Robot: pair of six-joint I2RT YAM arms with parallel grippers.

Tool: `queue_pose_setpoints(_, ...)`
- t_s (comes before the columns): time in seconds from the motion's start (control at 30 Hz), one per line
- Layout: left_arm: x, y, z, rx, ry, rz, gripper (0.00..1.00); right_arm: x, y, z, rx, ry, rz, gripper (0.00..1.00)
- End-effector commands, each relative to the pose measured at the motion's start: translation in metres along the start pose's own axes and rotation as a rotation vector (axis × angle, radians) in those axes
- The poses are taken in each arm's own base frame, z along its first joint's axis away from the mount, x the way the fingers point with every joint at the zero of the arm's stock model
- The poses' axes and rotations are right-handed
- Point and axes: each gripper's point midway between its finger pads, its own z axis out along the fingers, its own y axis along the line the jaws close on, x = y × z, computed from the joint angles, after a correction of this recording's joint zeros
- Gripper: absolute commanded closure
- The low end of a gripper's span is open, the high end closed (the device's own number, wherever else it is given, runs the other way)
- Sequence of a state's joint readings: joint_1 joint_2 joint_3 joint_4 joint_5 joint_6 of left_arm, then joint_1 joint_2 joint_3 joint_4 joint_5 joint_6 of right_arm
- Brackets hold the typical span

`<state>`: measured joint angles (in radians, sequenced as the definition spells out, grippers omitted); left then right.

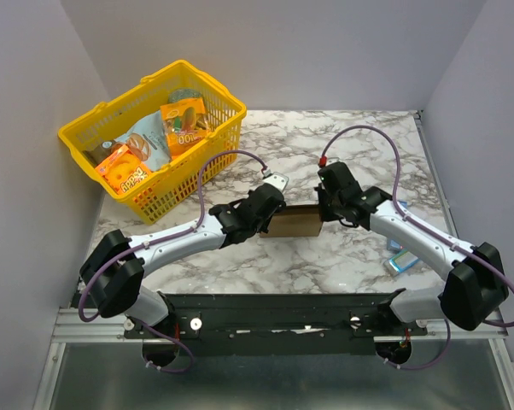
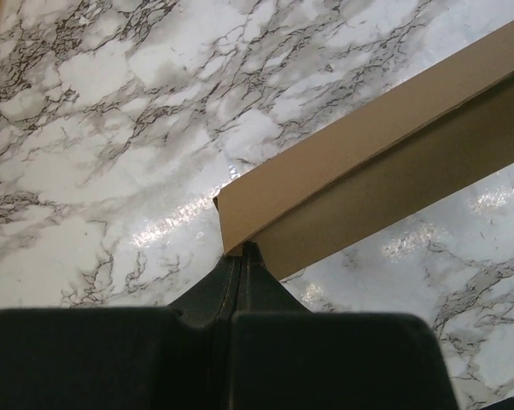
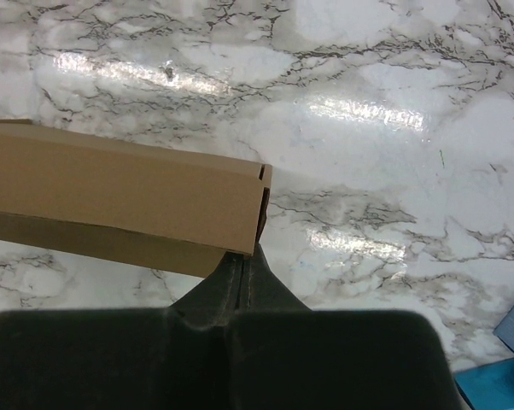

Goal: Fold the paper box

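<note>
Presently, the paper box (image 1: 295, 224) is at the middle of the tabletop (image 1: 342, 137), between your two arms, and looks formed into a closed rectangle. You appear to be at the final shaping step. Your left end effector (image 2: 240, 253) is clamped on its left end and your right end effector (image 3: 242, 254) on its right end. Whether the box touches the marble cannot be told. The next move calls for an even release without skewing the walls.

Left arm (image 1: 176, 239) and right arm (image 1: 415, 235) show lilac links, black joints, purple cables (image 1: 370, 130).
</note>
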<state>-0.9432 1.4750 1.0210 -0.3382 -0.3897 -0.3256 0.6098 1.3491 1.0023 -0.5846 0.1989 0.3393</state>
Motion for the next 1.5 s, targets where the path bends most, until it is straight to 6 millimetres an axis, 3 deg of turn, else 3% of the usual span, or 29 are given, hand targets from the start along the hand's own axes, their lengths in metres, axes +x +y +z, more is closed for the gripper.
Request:
queue_pose_setpoints(0.0, 0.013, -0.031, 0.003, 0.111, 0.021, -0.002, 1.00, 0.028, 0.038, 0.008, -0.157, 0.073, -0.029, 0.99)
queue_pose_setpoints(0.07, 0.017, -0.027, 0.006, 0.091, 0.024, 0.006, 1.00, 0.034, 0.037, 0.007, -0.156, 0.091, -0.028, 0.96)
queue_pose_setpoints(0.17, 0.022, -0.020, 0.008, 0.062, 0.023, 0.022, 1.00, 0.035, 0.034, -0.001, -0.153, 0.095, -0.027, 0.75)
queue_pose_setpoints(0.2, 0.022, -0.019, 0.008, 0.055, 0.016, 0.029, 1.00, 0.033, 0.034, -0.006, -0.156, 0.087, -0.026, 0.60)
queue_pose_setpoints(0.3, 0.024, -0.011, 0.009, 0.020, 0.014, 0.056, 1.00, 0.030, 0.031, -0.020, -0.153, 0.088, -0.014, 0.40)
queue_pose_setpoints(0.43, 0.022, -0.006, 0.008, 0.000, 0.005, 0.077, 1.00, 0.015, 0.023, -0.047, -0.129, 0.019, 0.033, 0.29)
queue_pose_setpoints(0.67, 0.022, -0.005, 0.009, -0.004, 0.002, 0.083, 1.00, -0.011, 0.012, -0.084, -0.108, -0.094, 0.074, 0.26)
queue_pose_setpoints(0.83, 0.021, -0.006, 0.008, -0.001, -0.009, 0.074, 1.00, -0.034, 0.005, -0.077, -0.057, -0.212, 0.103, 0.33)
queue_pose_setpoints(0.87, 0.022, -0.006, 0.008, 0.000, -0.009, 0.075, 1.00, -0.046, 0.006, -0.075, -0.057, -0.266, 0.110, 0.34)
queue_pose_setpoints(1.0, 0.022, -0.007, 0.006, 0.003, -0.011, 0.069, 1.00, -0.061, 0.012, -0.061, -0.071, -0.347, 0.116, 0.43)
queue_pose_setpoints(1.17, 0.022, -0.008, 0.005, 0.002, -0.006, 0.055, 1.00, -0.048, 0.020, -0.037, -0.063, -0.353, 0.148, 0.44)
queue_pose_setpoints(1.23, 0.023, -0.009, 0.005, 0.001, 0.000, 0.052, 1.00, -0.034, 0.026, -0.030, -0.054, -0.346, 0.164, 0.44)
queue_pose_setpoints(1.47, 0.023, -0.013, 0.004, 0.010, 0.003, 0.051, 1.00, 0.006, 0.010, -0.015, 0.093, -0.361, 0.255, 0.44)
